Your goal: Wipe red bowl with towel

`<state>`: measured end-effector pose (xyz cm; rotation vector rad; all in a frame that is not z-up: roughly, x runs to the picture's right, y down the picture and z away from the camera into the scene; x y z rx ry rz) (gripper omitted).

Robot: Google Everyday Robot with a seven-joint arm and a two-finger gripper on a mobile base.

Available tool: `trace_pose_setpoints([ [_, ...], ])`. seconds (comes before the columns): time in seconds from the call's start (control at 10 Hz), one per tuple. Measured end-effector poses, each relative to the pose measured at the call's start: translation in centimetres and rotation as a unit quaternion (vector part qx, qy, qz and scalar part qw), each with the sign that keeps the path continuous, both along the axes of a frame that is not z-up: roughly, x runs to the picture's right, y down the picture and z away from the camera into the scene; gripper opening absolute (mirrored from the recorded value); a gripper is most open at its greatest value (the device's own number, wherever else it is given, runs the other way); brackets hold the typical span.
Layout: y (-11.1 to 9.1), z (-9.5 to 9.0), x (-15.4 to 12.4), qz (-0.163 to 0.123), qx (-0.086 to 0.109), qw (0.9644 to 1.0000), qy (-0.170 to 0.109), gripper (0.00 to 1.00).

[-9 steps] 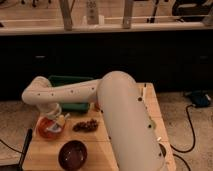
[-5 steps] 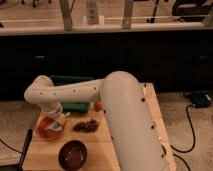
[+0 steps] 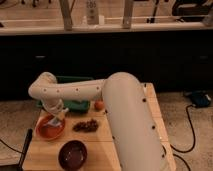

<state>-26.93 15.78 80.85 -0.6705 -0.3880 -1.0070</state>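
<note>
1. Gripper (image 3: 56, 117) first: we see it low over the far right edge of the red bowl (image 3: 43, 133), on the left side of the wooden table (image 3: 102, 149).
2. We cannot tell if the gripper is open or closed.
3. We see a pale patch right at the gripper, touching the inside of the red bowl. It may be the towel (image 3: 60, 122).
4. The red bowl has stayed in the same spot as in the earlier pictures.
5. The bend of the white arm (image 3: 75, 91) has slid a little to the right since then. The gripper has stayed at the bowl.
6. A dark bowl (image 3: 73, 154) sits nearer to us. A brown heap (image 3: 86, 125) lies just right of the red bowl. An orange ball (image 3: 99, 105) and a green tray (image 3: 76, 104) sit farther back.
</note>
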Motion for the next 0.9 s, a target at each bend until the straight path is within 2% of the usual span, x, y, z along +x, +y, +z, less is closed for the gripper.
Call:
trace_pose_setpoints([
  [0.2, 0.1, 0.5, -2.3, -0.016, -0.006, 0.9993, -0.032, 0.02],
  [0.4, 0.5, 0.8, -4.3, -0.039, -0.018, 0.9966, -0.070, 0.02],
  [0.6, 1.9, -0.1, -6.0, -0.071, -0.033, 0.9901, -0.116, 0.02],
  [0.9, 4.9, -2.1, -5.6, -0.106, -0.066, 0.9760, -0.179, 0.02],
])
